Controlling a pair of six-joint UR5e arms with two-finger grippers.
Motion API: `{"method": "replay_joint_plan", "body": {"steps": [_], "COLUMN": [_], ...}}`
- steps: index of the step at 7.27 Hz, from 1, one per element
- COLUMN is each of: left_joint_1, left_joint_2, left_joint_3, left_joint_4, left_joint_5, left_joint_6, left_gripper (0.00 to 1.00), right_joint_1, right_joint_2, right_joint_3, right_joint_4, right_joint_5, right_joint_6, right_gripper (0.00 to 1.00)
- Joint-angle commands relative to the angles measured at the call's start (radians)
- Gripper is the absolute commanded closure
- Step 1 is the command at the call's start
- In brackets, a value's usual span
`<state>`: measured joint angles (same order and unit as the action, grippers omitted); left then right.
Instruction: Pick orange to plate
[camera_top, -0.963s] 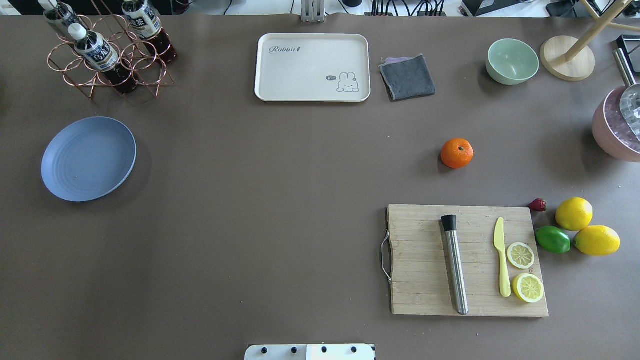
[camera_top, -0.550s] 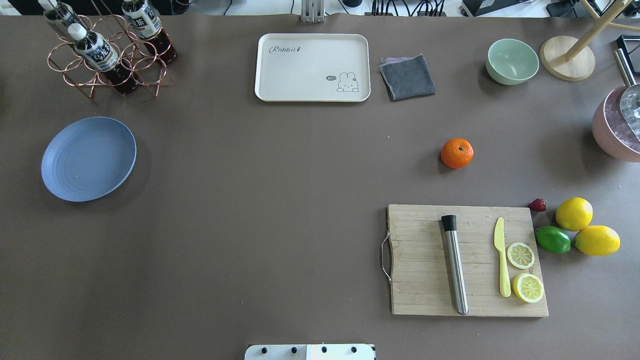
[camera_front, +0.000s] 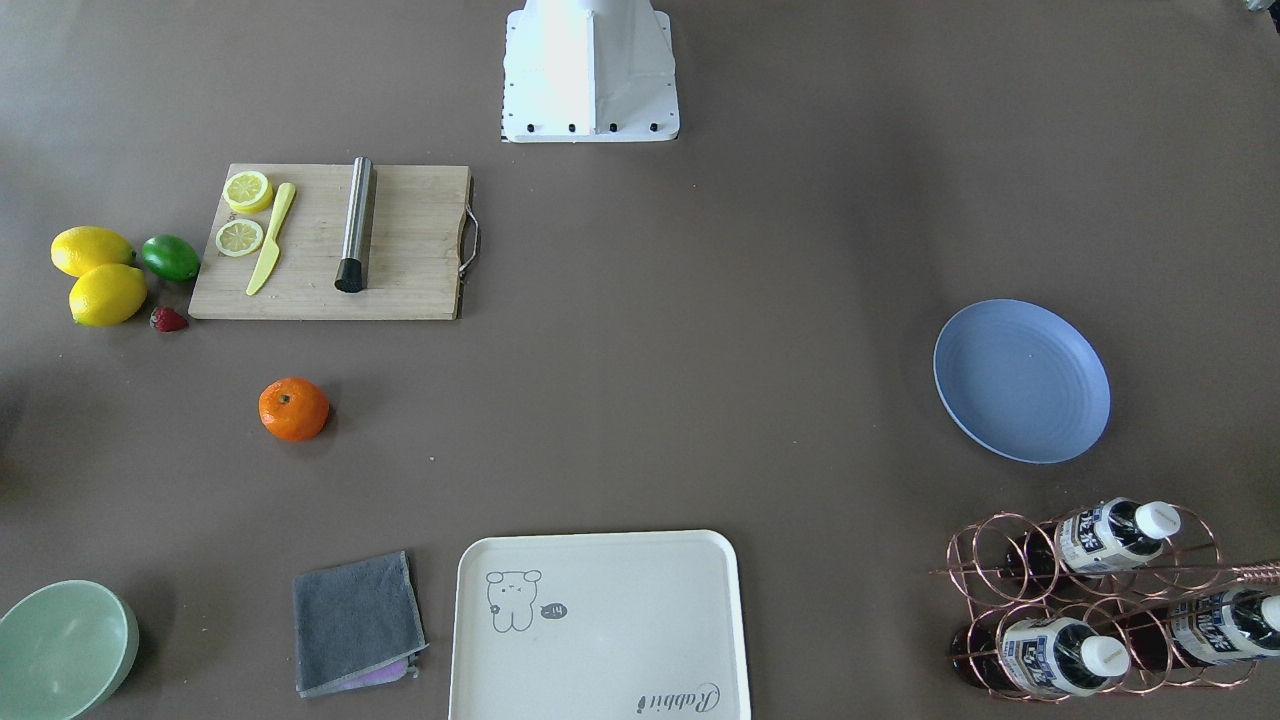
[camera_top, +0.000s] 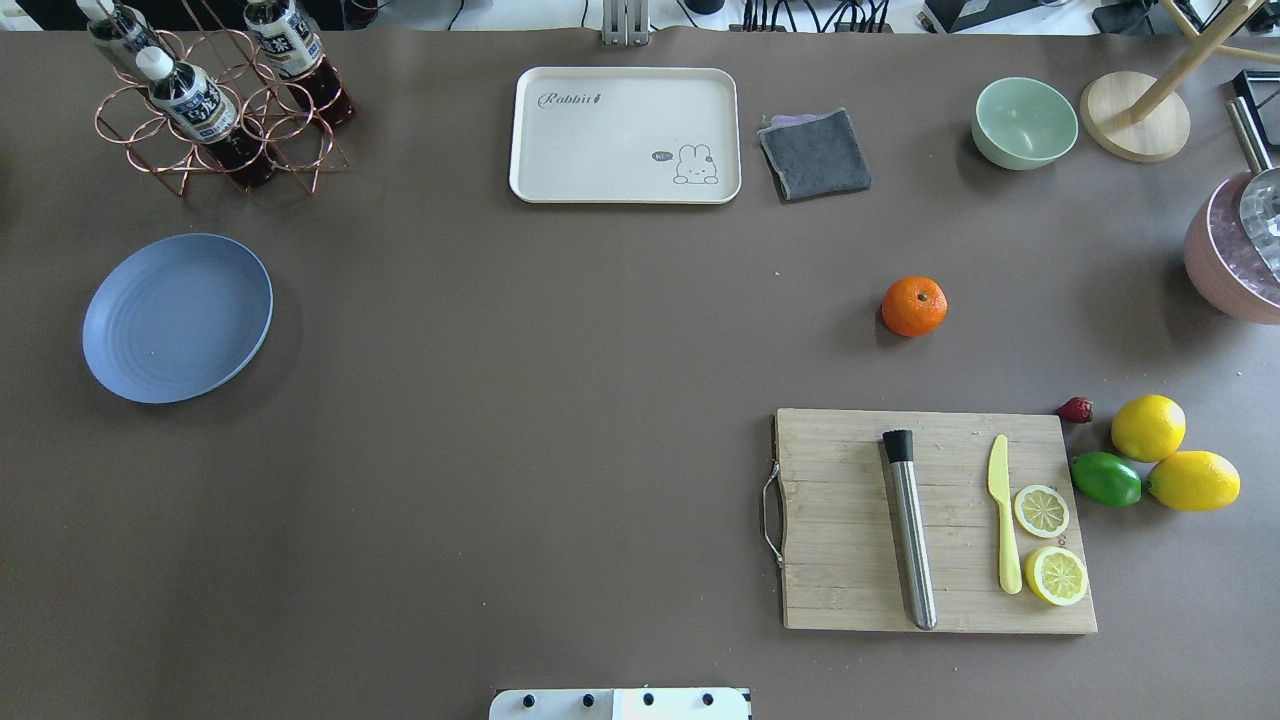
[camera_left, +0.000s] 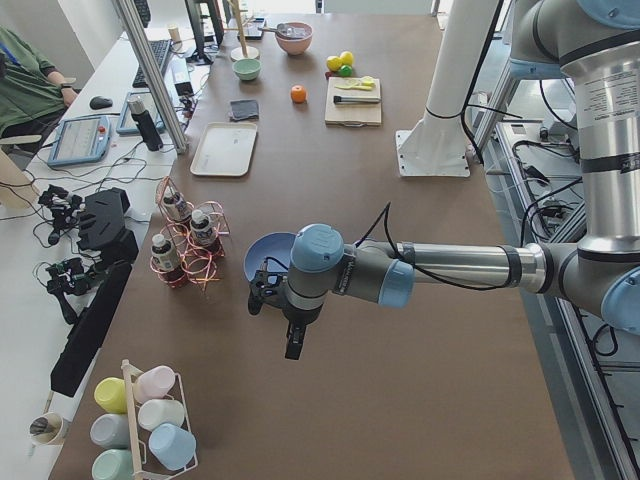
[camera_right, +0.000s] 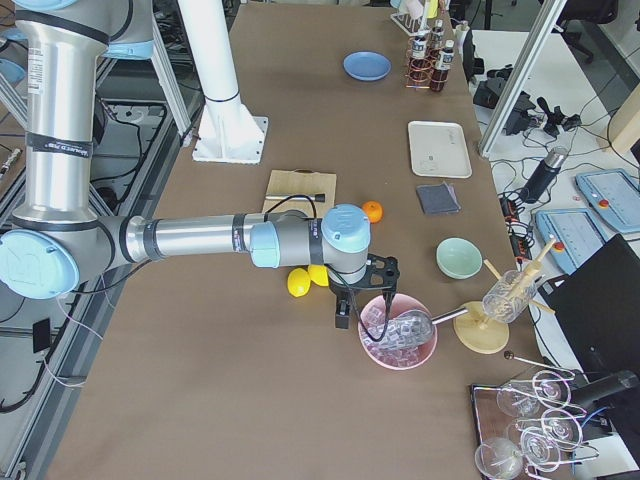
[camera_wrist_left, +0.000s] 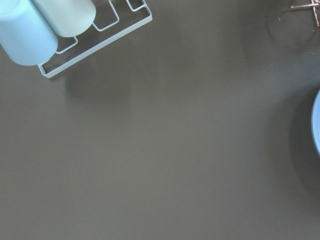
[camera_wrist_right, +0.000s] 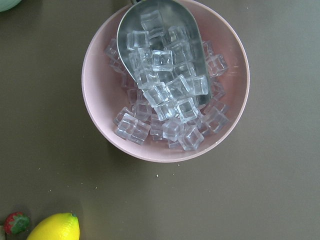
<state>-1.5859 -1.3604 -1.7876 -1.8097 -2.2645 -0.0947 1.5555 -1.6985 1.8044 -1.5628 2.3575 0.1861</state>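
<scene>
The orange (camera_top: 914, 306) rests alone on the brown table, right of centre, beyond the cutting board (camera_top: 850, 520); it also shows in the front view (camera_front: 293, 409). Far over on the left lies the blue plate (camera_top: 177, 318), bare. A sliver of that plate (camera_wrist_left: 318, 122) shows at the left wrist view's right edge. Neither gripper appears in the overhead or front views. In the side views the left gripper (camera_left: 290, 345) hangs beside the plate (camera_left: 262, 250), and the right gripper (camera_right: 343, 315) hangs over the pink ice bowl (camera_right: 398, 335), near the lemons. Both are open.
On the board lie a steel muddler (camera_top: 910, 530), a yellow knife (camera_top: 1003, 510) and lemon slices. Two lemons (camera_top: 1148, 428), a lime (camera_top: 1105, 479) and a strawberry (camera_top: 1075, 409) sit to its right. Cream tray (camera_top: 625, 135), grey cloth (camera_top: 815, 153), green bowl (camera_top: 1023, 122) and bottle rack (camera_top: 215, 100) line the far edge.
</scene>
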Motion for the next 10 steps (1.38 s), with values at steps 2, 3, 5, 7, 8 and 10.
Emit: {"method": "replay_joint_plan", "body": {"steps": [2, 3, 5, 7, 8, 10], "left_joint_1": [0.000, 0.000, 0.000, 0.000, 0.000, 0.000], "left_joint_2": [0.001, 0.001, -0.002, 0.001, 0.001, -0.003], "left_joint_3": [0.002, 0.005, 0.007, 0.001, 0.002, -0.007], "left_joint_4": [0.001, 0.001, 0.003, 0.003, 0.003, -0.003], "left_joint_5": [-0.001, -0.001, 0.000, -0.001, -0.016, -0.076], "left_joint_6": [0.000, 0.001, 0.003, 0.001, 0.000, -0.002], "left_gripper": [0.02, 0.02, 0.02, 0.02, 0.02, 0.02], "right_joint_1": [0.000, 0.000, 0.000, 0.000, 0.002, 0.000], "right_joint_2": [0.000, -0.004, -0.006, -0.007, -0.010, -0.010], "right_joint_3": [0.000, 0.000, -0.002, 0.000, 0.000, -0.002], "right_joint_4": [0.001, 0.001, 0.000, 0.000, 0.000, 0.000], "right_joint_5": [0.000, 0.000, 0.000, 0.002, 0.002, 0.000], "right_joint_6": [-0.001, -0.001, -0.001, -0.001, -0.001, -0.001], "right_gripper": [0.00, 0.00, 0.00, 0.00, 0.00, 0.00]}}
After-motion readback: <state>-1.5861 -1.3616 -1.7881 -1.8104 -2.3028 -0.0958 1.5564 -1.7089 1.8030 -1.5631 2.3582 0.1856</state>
